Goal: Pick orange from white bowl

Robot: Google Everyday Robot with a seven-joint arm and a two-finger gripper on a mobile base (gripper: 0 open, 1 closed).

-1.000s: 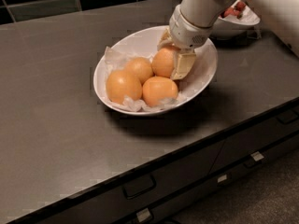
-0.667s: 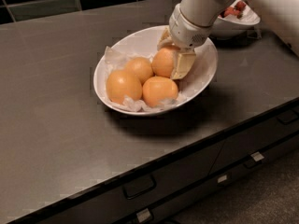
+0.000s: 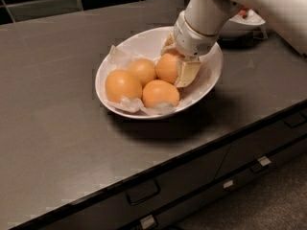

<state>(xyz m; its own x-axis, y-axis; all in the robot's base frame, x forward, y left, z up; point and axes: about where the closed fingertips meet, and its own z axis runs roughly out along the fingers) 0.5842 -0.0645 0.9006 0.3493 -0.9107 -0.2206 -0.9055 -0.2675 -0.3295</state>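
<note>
The white bowl (image 3: 102, 64) sits on the dark counter, lined with crumpled white paper. It holds several oranges. The orange (image 3: 168, 66) lies at the bowl's right back, beside three others: one at the left (image 3: 123, 85), one at the front (image 3: 160, 93) and one in the middle (image 3: 143, 70). My gripper (image 3: 174, 65) reaches down from the upper right into the bowl. Its cream fingers (image 3: 187, 72) stand on either side of the orange and are closing around it. The orange still rests in the bowl.
A second white bowl (image 3: 243, 23) with red pieces stands at the back right, mostly behind my arm. The counter's front edge runs diagonally, with drawer handles (image 3: 143, 191) below it. A tiled wall lies at the back.
</note>
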